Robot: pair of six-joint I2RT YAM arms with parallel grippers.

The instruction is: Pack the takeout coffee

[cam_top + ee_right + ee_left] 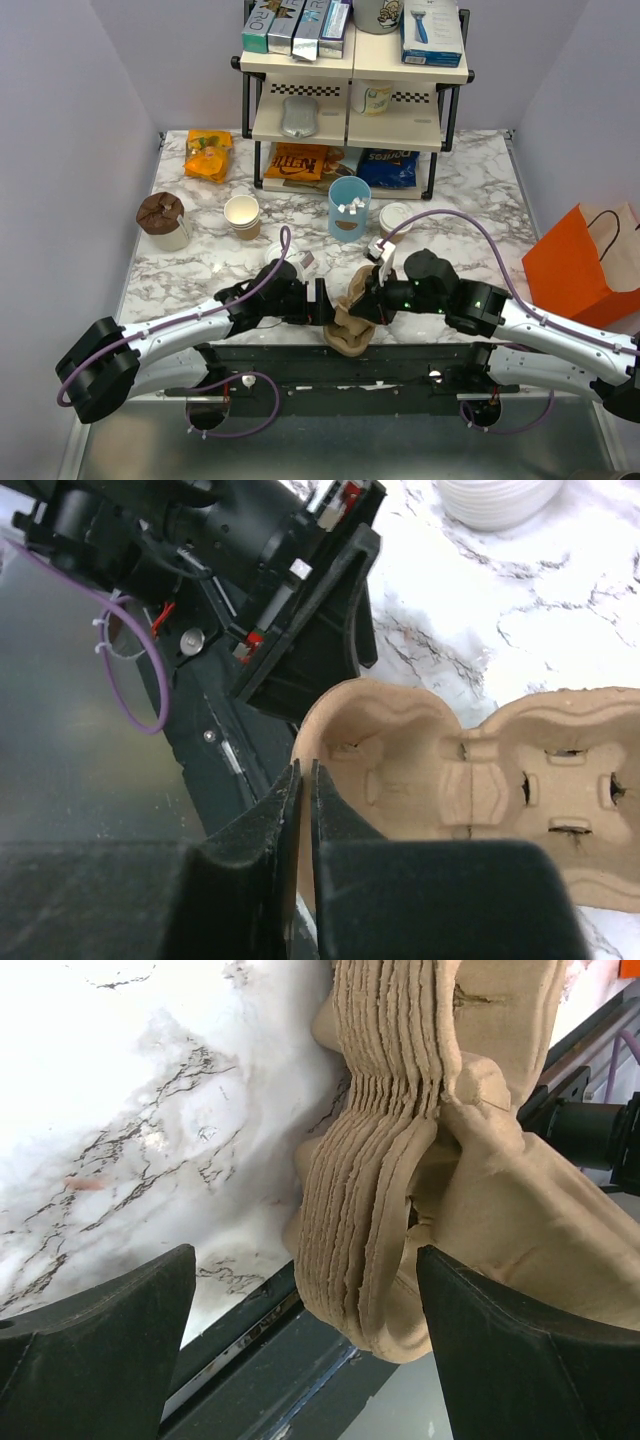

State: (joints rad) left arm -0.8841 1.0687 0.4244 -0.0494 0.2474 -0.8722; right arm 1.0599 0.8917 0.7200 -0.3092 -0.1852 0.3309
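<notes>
- The left gripper (305,1260) is spread wide, its dark fingers (100,1350) astride the stack of cup carriers (370,1140) without clamping it. The finger at 3 o'clock sits just beside the stack. The one at 9 o'clock stands apart from it, with marble showing between. My reading is that it is posted there to steady the stack while one carrier comes off.
- The right gripper (305,780) has its jaws drawn almost together, with only a thin slit between them. The rim of the outermost carrier (480,780) runs into that slit. This looks like a pinch on a thin wall, probably meant to peel this carrier free of the rest.
- The stack lies at the 6 o'clock edge of the table (470,190), between the two arms, where both can reach it.
- The takeout coffee (395,218) stands untouched at about 1 o'clock from the stack. It is just beside the blue cup (348,205), at that cup's 3 o'clock. Nothing is packed yet; a carrier probably has to be freed first.
- The carriers are tan moulded pulp, matte and fibrous. Their ragged edges nest into tight parallel ribs. The outermost one shows rounded wells with small slit tabs.
- The coffee has a smooth, round white lid.
- The tabletop is glossy white with grey marble veins.
</notes>
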